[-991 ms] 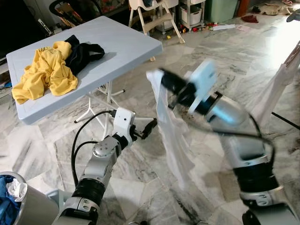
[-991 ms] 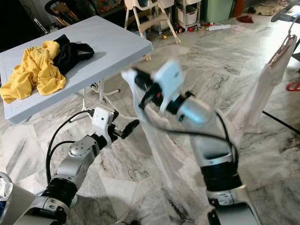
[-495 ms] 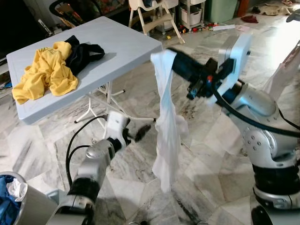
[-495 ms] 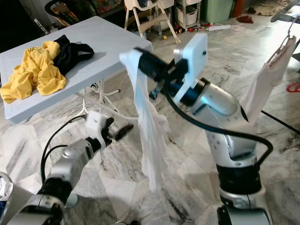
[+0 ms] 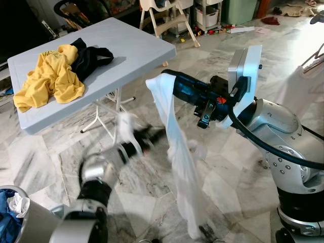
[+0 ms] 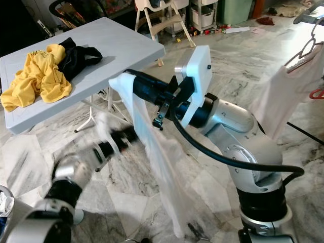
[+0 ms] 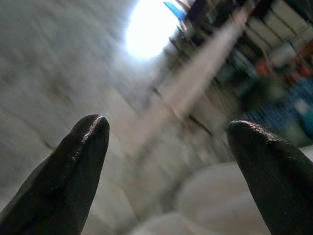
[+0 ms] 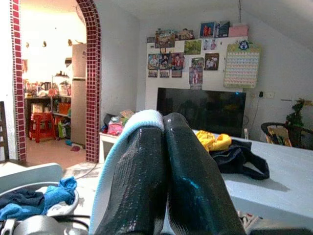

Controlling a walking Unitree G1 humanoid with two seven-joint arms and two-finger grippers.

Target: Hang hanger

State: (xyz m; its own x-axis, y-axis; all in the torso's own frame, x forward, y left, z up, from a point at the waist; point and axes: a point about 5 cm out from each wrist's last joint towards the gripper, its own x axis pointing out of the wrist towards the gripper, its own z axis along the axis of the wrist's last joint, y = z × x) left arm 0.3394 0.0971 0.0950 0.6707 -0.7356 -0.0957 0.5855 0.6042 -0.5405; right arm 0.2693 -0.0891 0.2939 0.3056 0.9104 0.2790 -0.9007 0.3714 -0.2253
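— Looking at the room first: where are the edges?

— The folding table (image 5: pixel 136 50) stands off to the robot's left, its near corner close to the raised right arm. A yellow shirt (image 5: pixel 48 76) and a black garment (image 5: pixel 88 55) lie on it, well apart from that corner. Marble floor (image 5: pixel 238 167) lies open between the table and another white garment on a hanger (image 6: pixel 293 76) far to the right. A basket of clothes (image 5: pixel 15 212) sits at the lower left.

— And the garment being carried?

— The white garment (image 5: pixel 177 147) is draped over the tips of the right gripper (image 5: pixel 164 83), held out at about table height. Its long axis runs down, slanting slightly rightward, the lower end near the floor. I cannot make out a hanger inside it.

— The jaws?

— In the right wrist view the two black fingers (image 8: pixel 146 161) are pressed together with pale cloth over them. The left gripper (image 7: pixel 166 132), low and blurred beside the cloth, has its fingers spread wide with nothing between.
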